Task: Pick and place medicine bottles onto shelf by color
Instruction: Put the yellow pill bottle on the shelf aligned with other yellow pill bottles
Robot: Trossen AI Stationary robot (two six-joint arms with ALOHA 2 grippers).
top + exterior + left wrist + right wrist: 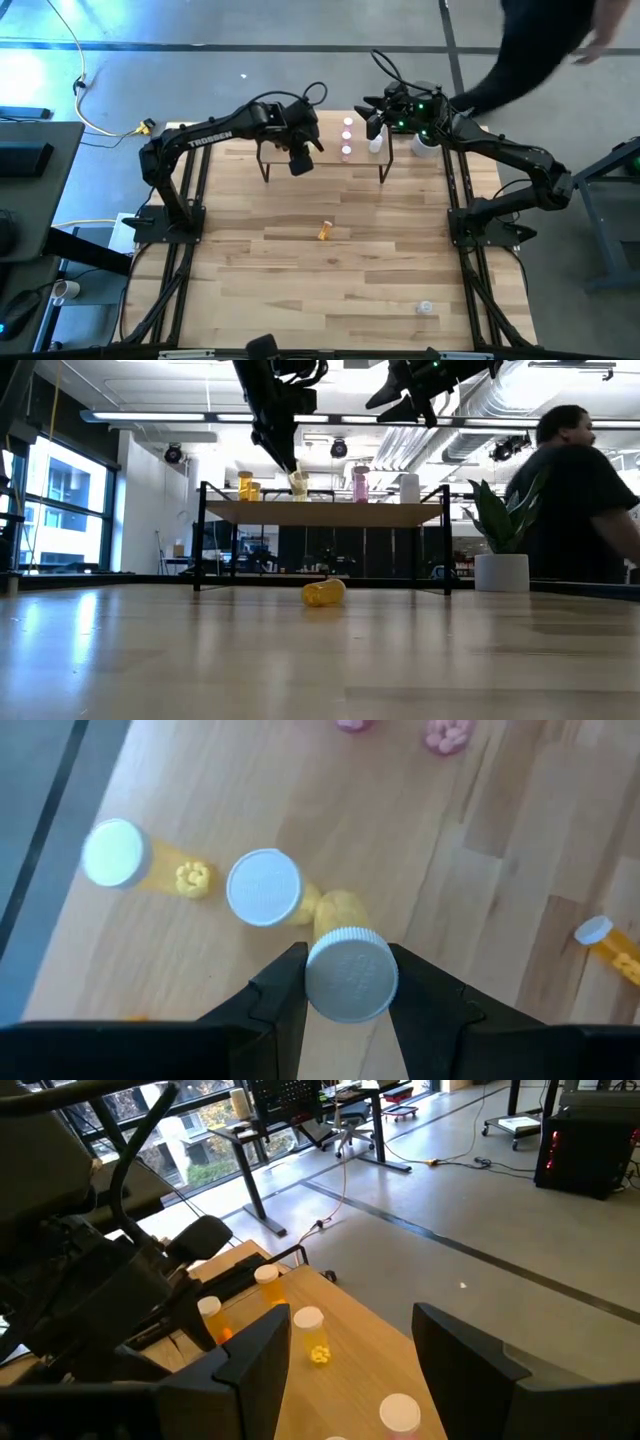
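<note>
In the left wrist view we see the two dark fingers [275,990] of the left gripper [348,982] closed partly around a small yellow medicine bottle with a white ribbed cap [349,975], one finger on each side of the cap. This held bottle is upright over the low light-wood shelf on thin black legs [420,870]; we cannot tell if its bottom touches the board. Just beside it stands a second yellow bottle with a white cap [264,888], and further along the same side a third yellow bottle [118,854]. In the low view the left gripper [296,472] comes down from above to the shelf top [330,513], near the yellow bottles [245,486].

The right gripper [345,1365] is over the right part of the shelf, its dark fingers [255,1360] wide apart with nothing between them. Below it a white cap [400,1412] shows on the board.

Pink bottles [347,137] stand near the middle of the shelf in the high view. One orange-yellow bottle [325,232] lies on its side on the big wooden table [330,290], in front of the shelf, well apart from both grippers. A clear bottle [425,308] lies near the front right corner of the table.

A white plant pot with green leaves [501,571] stands by the right end of the shelf. A person in dark clothes [575,500] is behind the table.
</note>
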